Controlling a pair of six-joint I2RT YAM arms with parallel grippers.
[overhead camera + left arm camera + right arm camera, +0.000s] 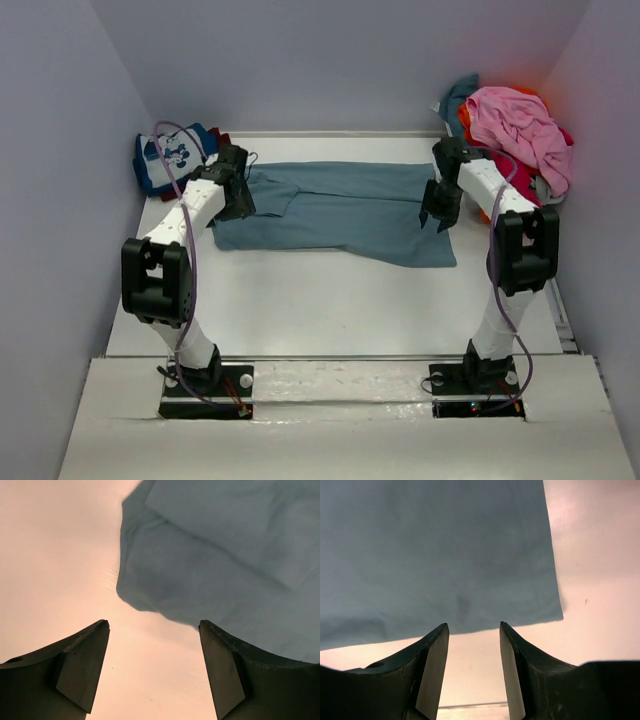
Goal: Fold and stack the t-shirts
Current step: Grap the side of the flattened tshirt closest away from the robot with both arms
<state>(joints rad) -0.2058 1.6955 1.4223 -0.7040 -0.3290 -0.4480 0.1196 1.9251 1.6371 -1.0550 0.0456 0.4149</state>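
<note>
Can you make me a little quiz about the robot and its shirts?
1. True or false: the plain slate-blue cloth t-shirt lies on the white table.
2. What colour is the cloth tee atop the far-right pile? A green, B pink, C black.
3. Fill in: the left gripper and right gripper both have their jaws ____, gripping nothing.
Key: 1 true; 2 B; 3 open.

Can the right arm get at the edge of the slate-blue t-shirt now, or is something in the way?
Probably yes. The right tool hangs open right at the edge of the slate-blue t-shirt, which lies flat on the table, and nothing stands between them.
</note>
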